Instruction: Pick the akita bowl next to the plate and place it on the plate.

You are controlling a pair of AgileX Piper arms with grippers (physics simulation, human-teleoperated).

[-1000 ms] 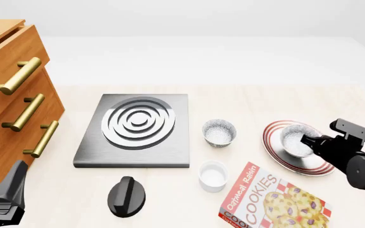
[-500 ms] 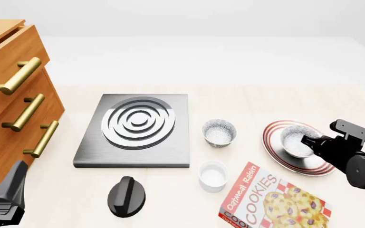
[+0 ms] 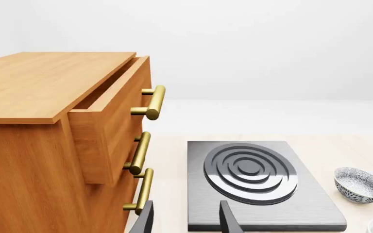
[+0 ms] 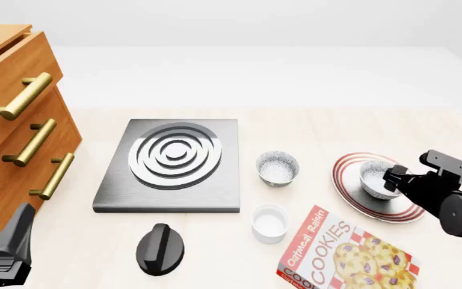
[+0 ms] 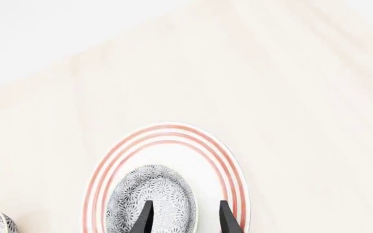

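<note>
Akita bowl [image 4: 375, 178] – small, round, grey-speckled outside, white inside; sits on plate [image 4: 351, 194], tilted, w/ right gripper [image 4: 390, 179] pinching its rim.

Plate: white, thin red rings; bare tabletop [image 5: 290, 82] open beyond its far edge, cookie box [image 4: 345, 253] just beside near edge. Second speckled bowl [image 4: 278, 167] stands apart betw. plate & burner plate [image 4: 175, 165]; white ramekin [image 4: 269, 223] near box. Left gripper [image 3: 185, 221] spread, holding nothing, by drawer cabinet [image 3: 50, 145].
</note>
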